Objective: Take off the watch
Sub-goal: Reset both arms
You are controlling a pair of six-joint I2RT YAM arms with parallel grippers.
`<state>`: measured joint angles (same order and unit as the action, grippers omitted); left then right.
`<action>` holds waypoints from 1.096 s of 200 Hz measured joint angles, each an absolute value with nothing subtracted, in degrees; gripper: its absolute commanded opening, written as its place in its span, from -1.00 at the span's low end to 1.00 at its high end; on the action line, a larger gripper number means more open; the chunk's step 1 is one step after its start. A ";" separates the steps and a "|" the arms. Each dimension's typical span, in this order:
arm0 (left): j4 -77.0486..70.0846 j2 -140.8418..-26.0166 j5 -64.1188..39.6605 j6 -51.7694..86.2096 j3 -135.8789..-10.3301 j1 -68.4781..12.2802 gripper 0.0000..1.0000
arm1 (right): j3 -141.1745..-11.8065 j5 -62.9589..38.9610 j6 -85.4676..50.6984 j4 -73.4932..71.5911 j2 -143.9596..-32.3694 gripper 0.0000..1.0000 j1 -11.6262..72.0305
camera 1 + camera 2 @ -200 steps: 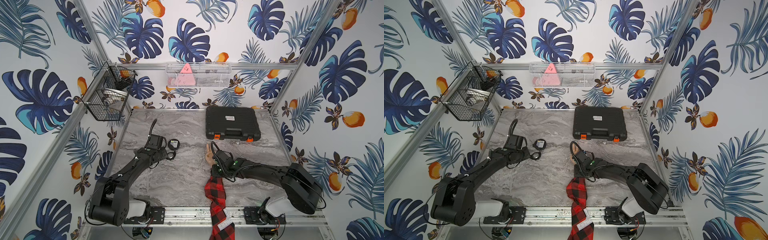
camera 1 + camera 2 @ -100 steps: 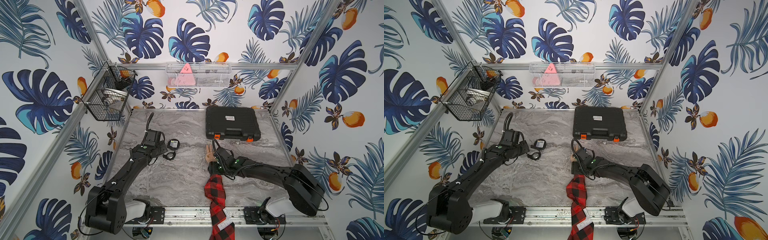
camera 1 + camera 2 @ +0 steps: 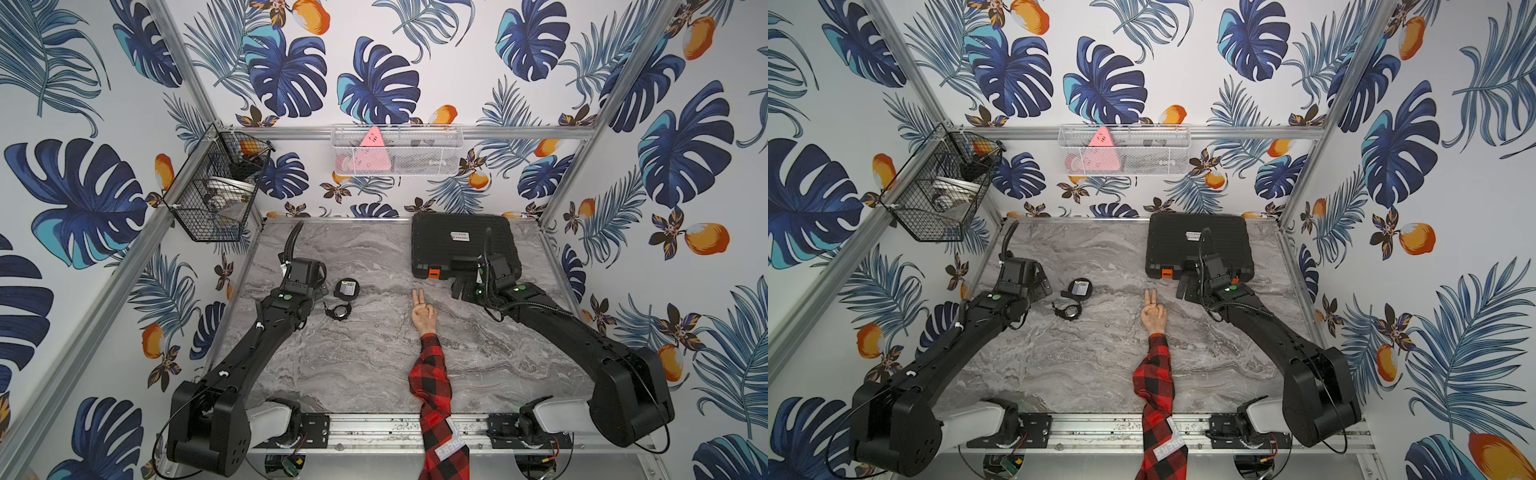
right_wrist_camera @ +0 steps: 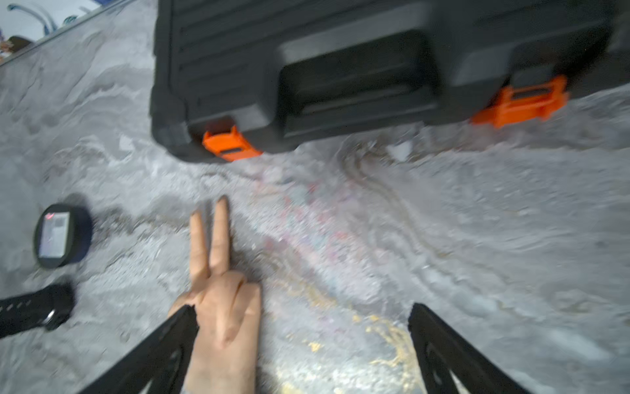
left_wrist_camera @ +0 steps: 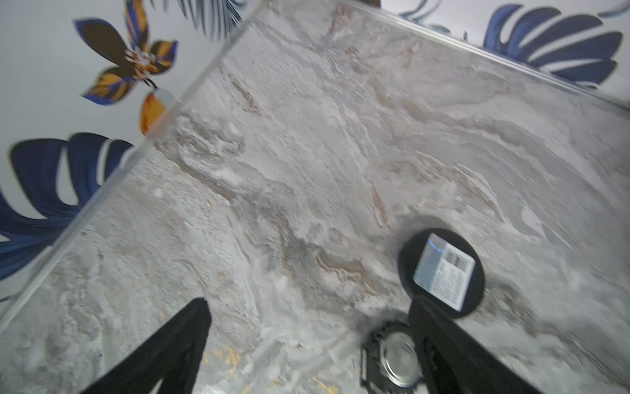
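Observation:
The watch (image 3: 338,310) (image 3: 1068,310), black with a round case, lies loose on the marble table just left of the mannequin hand (image 3: 423,313), whose bare wrist comes out of a red plaid sleeve (image 3: 430,374). My left gripper (image 3: 321,293) stands open beside the watch. In the left wrist view the watch (image 5: 392,358) lies on the table below one finger of the left gripper (image 5: 308,307), case back up. My right gripper (image 3: 463,289) is open to the right of the hand. In the right wrist view the right gripper (image 4: 301,308) is empty, one finger over the hand (image 4: 221,300).
A flat black disc with a label (image 3: 347,287) lies just behind the watch. A black tool case with orange latches (image 3: 461,245) sits at the back right, close behind the right gripper. A wire basket (image 3: 216,195) hangs on the left wall.
Both grippers opened. The left one let go of the watch and drew back a little. The right arm left the mannequin's wrist and swung right toward the tool case.

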<state>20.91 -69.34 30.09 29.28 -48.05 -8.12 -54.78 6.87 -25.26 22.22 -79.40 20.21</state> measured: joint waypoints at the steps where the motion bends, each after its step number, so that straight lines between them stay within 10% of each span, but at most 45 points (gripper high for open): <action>1: 20.43 -69.21 30.76 29.08 -47.72 -8.12 0.90 | -54.78 6.98 -25.12 22.20 -79.44 1.00 20.05; 86: -15.75 -75.61 53.82 14.31 -27.44 -9.54 0.83 | -33.69 21.93 -12.80 -1.96 -80.14 0.99 5.28; 219: -61.06 -85.78 42.09 -2.50 -14.26 -13.58 0.98 | -11.92 17.30 -5.10 -65.89 -97.34 1.00 1.87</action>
